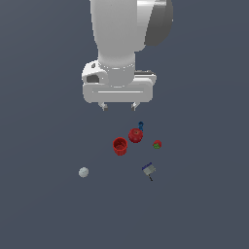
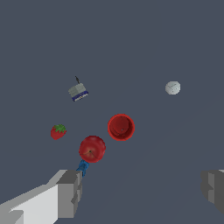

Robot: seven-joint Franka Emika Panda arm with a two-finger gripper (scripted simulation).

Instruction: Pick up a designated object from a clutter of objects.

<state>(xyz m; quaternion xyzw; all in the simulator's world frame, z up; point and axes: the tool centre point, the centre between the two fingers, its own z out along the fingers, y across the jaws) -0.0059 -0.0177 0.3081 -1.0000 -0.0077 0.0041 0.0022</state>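
One red cup (image 1: 119,146), one apple (image 1: 135,135), one strawberry (image 1: 157,144), one ball (image 1: 83,172)

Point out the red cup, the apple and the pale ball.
red cup (image 2: 120,127), wrist view, inside of its open mouth
apple (image 1: 135,135), exterior view, its upper side
pale ball (image 1: 83,172), exterior view, its middle

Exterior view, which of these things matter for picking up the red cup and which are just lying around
Matter:
red cup
end effector, open above the clutter

Lying around:
red apple
strawberry
small blue piece
pale grey ball
grey-blue block
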